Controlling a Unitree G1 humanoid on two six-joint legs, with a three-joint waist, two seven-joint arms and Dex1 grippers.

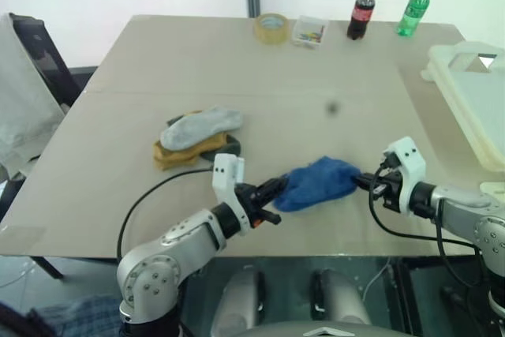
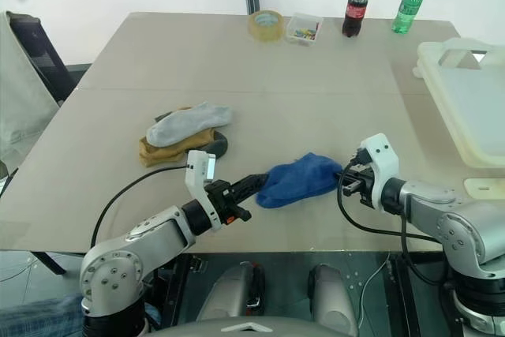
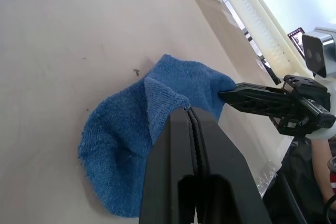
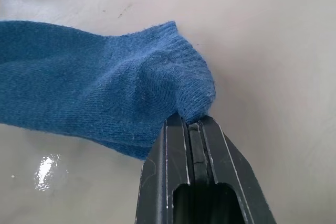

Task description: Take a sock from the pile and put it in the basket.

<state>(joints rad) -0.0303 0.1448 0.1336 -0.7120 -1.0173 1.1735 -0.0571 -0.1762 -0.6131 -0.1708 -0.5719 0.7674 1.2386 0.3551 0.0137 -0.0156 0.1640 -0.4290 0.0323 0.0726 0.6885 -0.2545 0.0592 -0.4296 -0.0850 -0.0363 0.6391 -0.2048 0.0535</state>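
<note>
Now my left gripper (image 1: 278, 190) and right gripper (image 1: 364, 181) each pinch an end of the blue sock (image 1: 317, 182), well short of the basket (image 1: 472, 92). Best I open the right gripper now and the left soon after, laying it back on the table.

The two head cameras look forward and down over the table (image 1: 237, 61), taking in nearly the same scene, slightly offset sideways. Each wrist camera sits close, sighting along its own fingers at the blue sock (image 3: 131, 129), which all four views share.
</note>
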